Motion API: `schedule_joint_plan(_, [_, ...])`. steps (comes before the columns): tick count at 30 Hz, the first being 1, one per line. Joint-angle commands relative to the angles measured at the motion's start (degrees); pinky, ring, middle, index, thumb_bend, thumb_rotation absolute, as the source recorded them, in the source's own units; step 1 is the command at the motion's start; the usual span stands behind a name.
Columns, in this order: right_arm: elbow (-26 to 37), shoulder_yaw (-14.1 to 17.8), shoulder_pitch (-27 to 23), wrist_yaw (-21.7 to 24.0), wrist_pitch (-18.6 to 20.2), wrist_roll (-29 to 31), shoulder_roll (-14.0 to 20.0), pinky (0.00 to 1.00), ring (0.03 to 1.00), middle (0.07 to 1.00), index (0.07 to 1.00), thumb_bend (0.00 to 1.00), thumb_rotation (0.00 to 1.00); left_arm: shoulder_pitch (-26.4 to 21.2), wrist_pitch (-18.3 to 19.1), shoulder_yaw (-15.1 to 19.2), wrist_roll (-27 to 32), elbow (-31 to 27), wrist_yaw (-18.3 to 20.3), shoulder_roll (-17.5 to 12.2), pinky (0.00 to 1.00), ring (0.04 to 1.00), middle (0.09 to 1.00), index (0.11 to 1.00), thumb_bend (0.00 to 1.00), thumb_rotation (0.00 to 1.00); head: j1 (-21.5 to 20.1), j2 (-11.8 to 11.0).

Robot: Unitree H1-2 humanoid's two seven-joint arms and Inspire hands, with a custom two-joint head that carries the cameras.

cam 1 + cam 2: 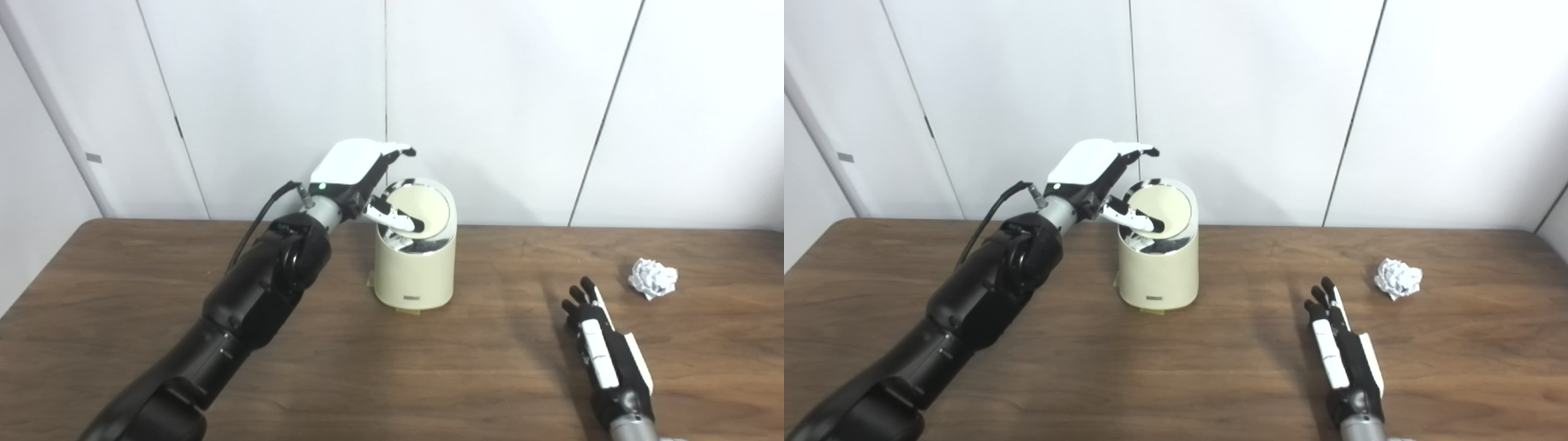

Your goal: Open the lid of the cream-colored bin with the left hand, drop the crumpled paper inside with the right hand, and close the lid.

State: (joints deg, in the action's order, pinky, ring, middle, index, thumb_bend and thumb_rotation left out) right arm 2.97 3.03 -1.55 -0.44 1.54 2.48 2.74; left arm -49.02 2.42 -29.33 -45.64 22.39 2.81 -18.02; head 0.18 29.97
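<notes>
Left robot hand (361, 174) at bin lid (422, 211), thumb across it.

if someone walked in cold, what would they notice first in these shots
First the left hand raised at the cream bin in the middle of the table, its thumb lying across the tilted lid. Next the white ball of crumpled paper lying alone at the far right. Then the right hand, open above the table short of the paper, holding nothing.
</notes>
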Motion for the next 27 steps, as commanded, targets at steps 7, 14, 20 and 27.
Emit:
schedule_joint_plan(7, [0.2, -0.1, 0.0, 0.1, -1.6, 0.8, -0.7, 0.97, 0.943, 0.974, 1.000, 0.62, 0.86, 1.0, 0.4, 2.8, 1.2, -3.5, 2.6, -0.5, 0.79, 0.897, 0.890, 0.901, 0.83, 0.03, 0.0, 0.4])
schedule_joint_plan(14, [0.8, 0.0, -0.3, 0.4, -0.6, 1.4, -0.8, 0.97, 0.948, 0.973, 1.000, 0.60, 0.86, 11.0, 2.1, 23.6, 26.8, -10.8, 3.7, 5.0, 0.80, 0.855, 0.851, 0.869, 0.61, 0.27, -0.5, 0.9])
schedule_joint_plan(20, [0.9, 0.3, -0.3, 0.5, 0.0, 1.8, -0.5, 0.98, 0.948, 0.971, 1.000, 0.59, 0.86, 21.0, 1.6, 31.6, 35.8, -19.9, 2.6, 6.6, 0.85, 0.863, 0.868, 0.893, 0.51, 0.58, -0.3, 1.0])
schedule_joint_plan(27, [0.6, 0.3, -0.5, 0.7, 0.0, 1.7, 0.2, 0.97, 0.942, 0.966, 1.000, 0.58, 0.87, 30.6, 1.5, 35.4, 40.6, -27.1, 1.1, 7.6, 0.82, 0.866, 0.875, 0.917, 0.44, 0.63, -0.3, 1.1])
